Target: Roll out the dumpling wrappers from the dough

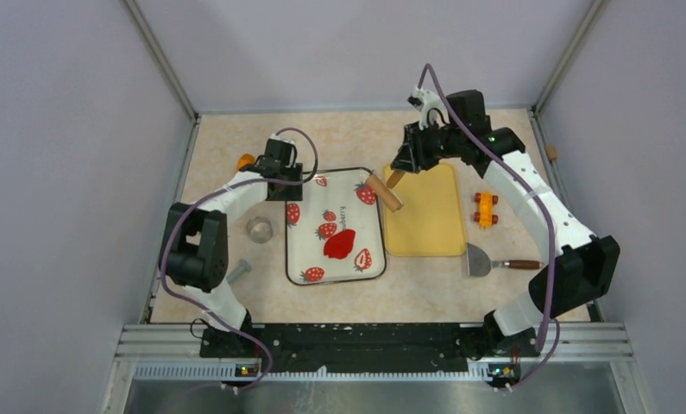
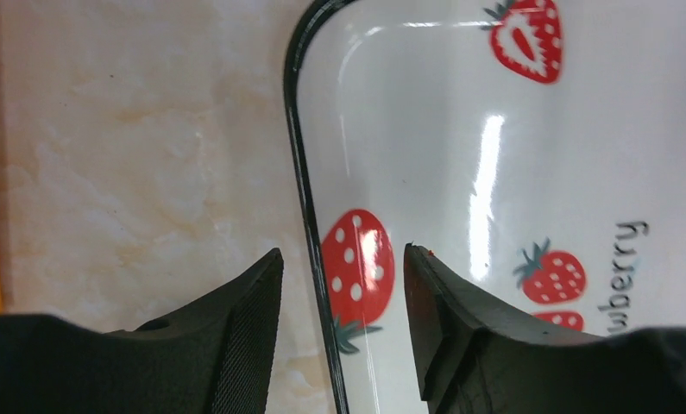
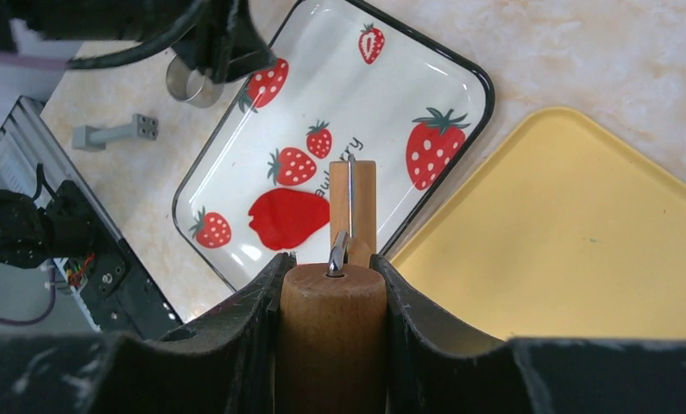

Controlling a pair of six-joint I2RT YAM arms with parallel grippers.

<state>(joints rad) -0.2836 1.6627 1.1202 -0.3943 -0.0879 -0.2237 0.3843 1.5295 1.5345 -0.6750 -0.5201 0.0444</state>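
Observation:
The dough [image 1: 340, 244] is a flattened, irregular red blob on the strawberry-print tray [image 1: 305, 250], and it also shows in the right wrist view [image 3: 287, 216]. No dumpling wrappers are in view. My right gripper [image 1: 405, 159] [image 3: 330, 259] is shut on the handle of a wooden rolling pin [image 3: 330, 328]. The pin's barrel [image 1: 384, 191] hangs over the tray's far right edge. My left gripper [image 1: 280, 183] [image 2: 342, 253] is open at the tray's far left corner. Its jaws straddle the black rim of the tray [image 2: 460, 86] with a gap on each side.
A yellow board [image 1: 424, 211] [image 3: 563, 250] lies right of the tray. A metal ring cutter [image 1: 259, 228] and a grey bolt-like piece [image 1: 238, 272] sit left of it. A scraper [image 1: 481, 259] and an orange block [image 1: 485, 209] lie to the right. A small orange item [image 1: 246, 160] sits far left.

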